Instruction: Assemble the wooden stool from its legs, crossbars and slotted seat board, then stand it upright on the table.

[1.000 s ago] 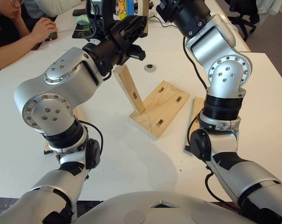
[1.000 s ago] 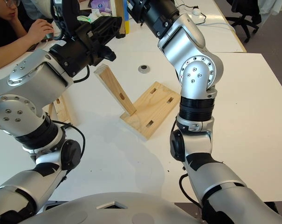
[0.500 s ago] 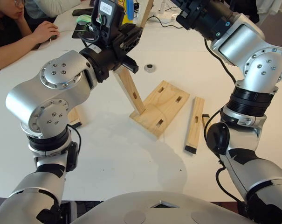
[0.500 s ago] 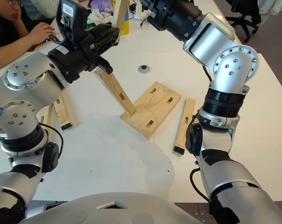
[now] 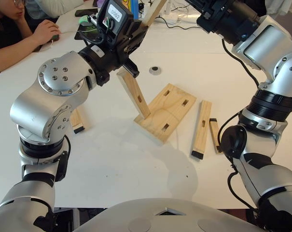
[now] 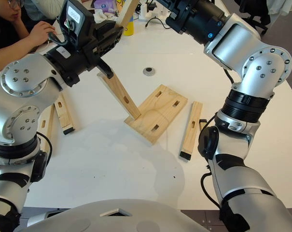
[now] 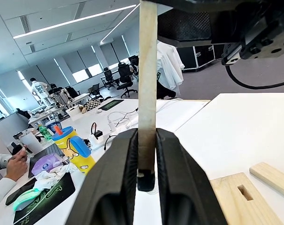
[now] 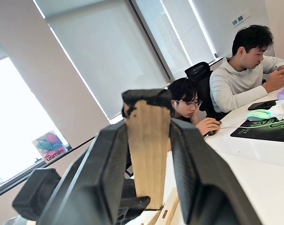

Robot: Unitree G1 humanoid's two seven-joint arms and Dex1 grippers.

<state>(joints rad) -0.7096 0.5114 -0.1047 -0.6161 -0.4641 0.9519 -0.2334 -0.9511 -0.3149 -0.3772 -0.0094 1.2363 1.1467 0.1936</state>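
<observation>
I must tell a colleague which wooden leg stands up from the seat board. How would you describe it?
Find the slotted seat board in the middle of the white table. Near its left corner, one leg rises from it, leaning toward the robot's left. Every other wooden piece on the table lies flat.

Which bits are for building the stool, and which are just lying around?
For the stool: seat board, tilted leg standing on it, loose leg, short bar, pieces at left, held stick.
Just lying about: yellow cup, mouse mat, table grommet.
</observation>
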